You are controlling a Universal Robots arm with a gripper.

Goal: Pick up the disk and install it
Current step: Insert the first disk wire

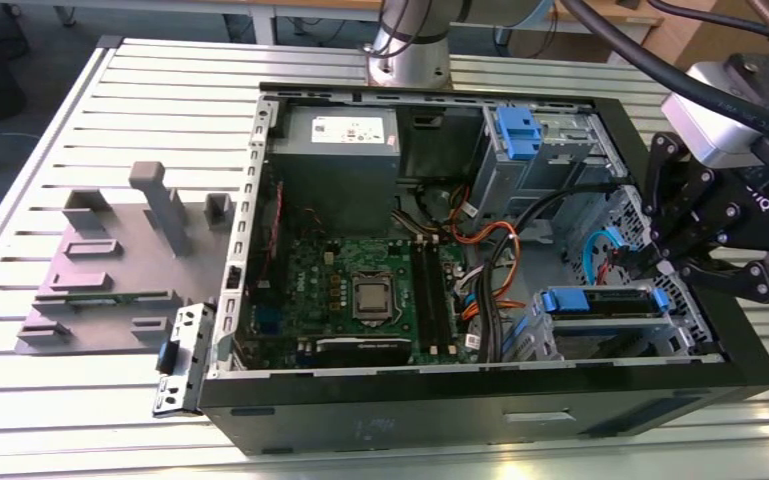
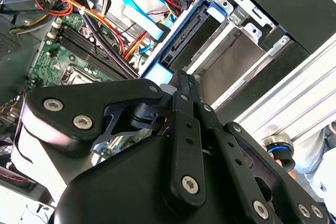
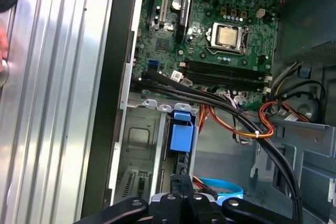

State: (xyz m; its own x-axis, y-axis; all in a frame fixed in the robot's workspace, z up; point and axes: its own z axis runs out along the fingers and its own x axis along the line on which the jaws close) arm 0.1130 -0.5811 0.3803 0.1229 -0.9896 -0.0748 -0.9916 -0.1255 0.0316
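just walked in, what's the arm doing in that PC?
One arm is working inside an open PC case on the slotted table. Its gripper is at the drive cage in the corner of the case, on the exterior view's right, close to the blue-framed disk. The disk lies in that cage, beside the motherboard. It is not gripped, but I cannot tell whether it is fully seated.
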